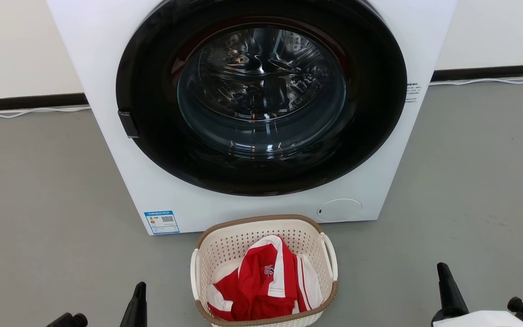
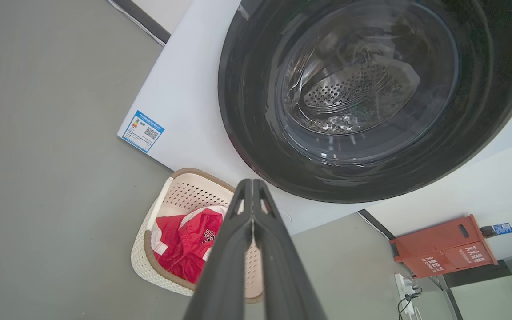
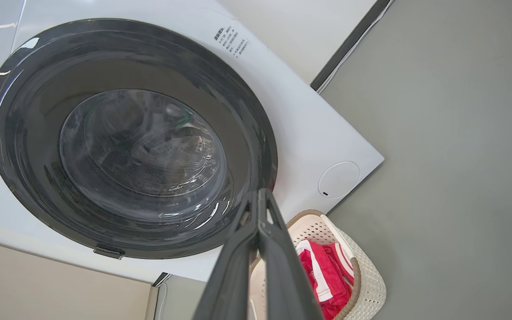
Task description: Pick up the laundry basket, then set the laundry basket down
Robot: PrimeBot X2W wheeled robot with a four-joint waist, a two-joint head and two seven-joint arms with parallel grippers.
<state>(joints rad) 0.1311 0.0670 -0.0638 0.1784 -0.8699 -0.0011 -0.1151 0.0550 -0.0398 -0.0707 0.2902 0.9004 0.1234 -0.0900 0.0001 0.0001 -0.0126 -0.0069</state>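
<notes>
The laundry basket (image 1: 225, 247) is cream-white and perforated, with a brown rim and white loop handles. It stands on the grey floor just in front of the washing machine and holds a red-and-white garment (image 1: 261, 281). My left gripper (image 1: 138, 302) is raised at the basket's left, shut and empty, apart from the handle. My right gripper (image 1: 445, 284) is farther off to the basket's right, also shut and empty. In the left wrist view, the closed left gripper (image 2: 251, 184) points over the basket (image 2: 189, 195). In the right wrist view, the closed right gripper (image 3: 259, 195) points beside the basket (image 3: 367, 284).
A large white washing machine (image 1: 107, 68) with a closed round dark door (image 1: 261, 100) stands right behind the basket. Grey floor spreads on both sides. A white cable (image 1: 25, 111) runs along the wall base. A red box (image 2: 442, 246) and a power strip (image 2: 405, 286) lie off to one side.
</notes>
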